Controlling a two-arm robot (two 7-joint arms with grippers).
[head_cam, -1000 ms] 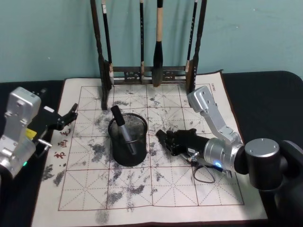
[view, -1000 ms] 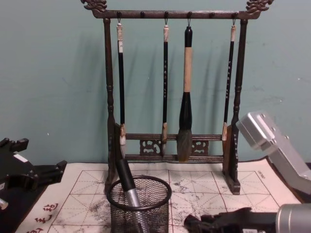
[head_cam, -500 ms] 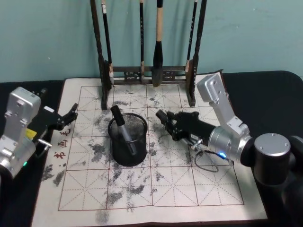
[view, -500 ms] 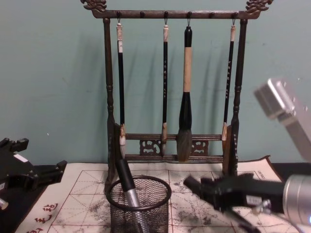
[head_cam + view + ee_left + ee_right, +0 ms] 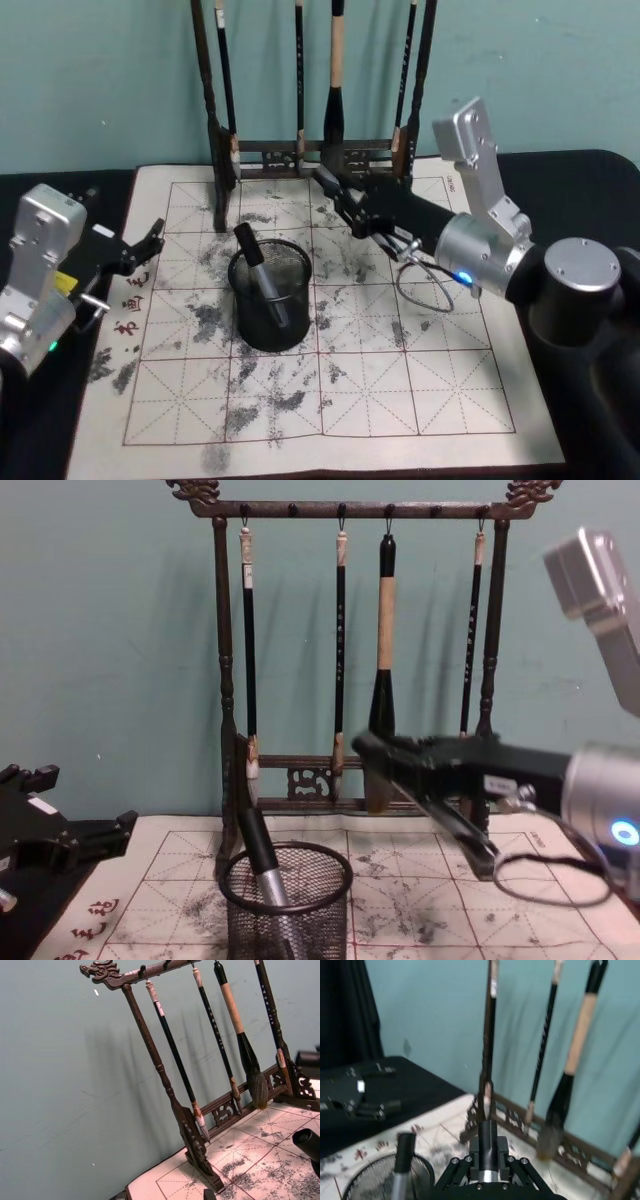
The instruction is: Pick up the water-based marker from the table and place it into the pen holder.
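Now your right gripper, fingers closed on the water-based marker, hangs above the calligraphy mat just before the brush rack. Another marker leans inside the pen holder. Your left gripper, spread, sits parked at the mat's left edge.

The other marker, black cap up with a grey barrel below, stands tilted inside the pen holder, its cap poking above the rim; this round black mesh cup stands upright on the mat over the black table.
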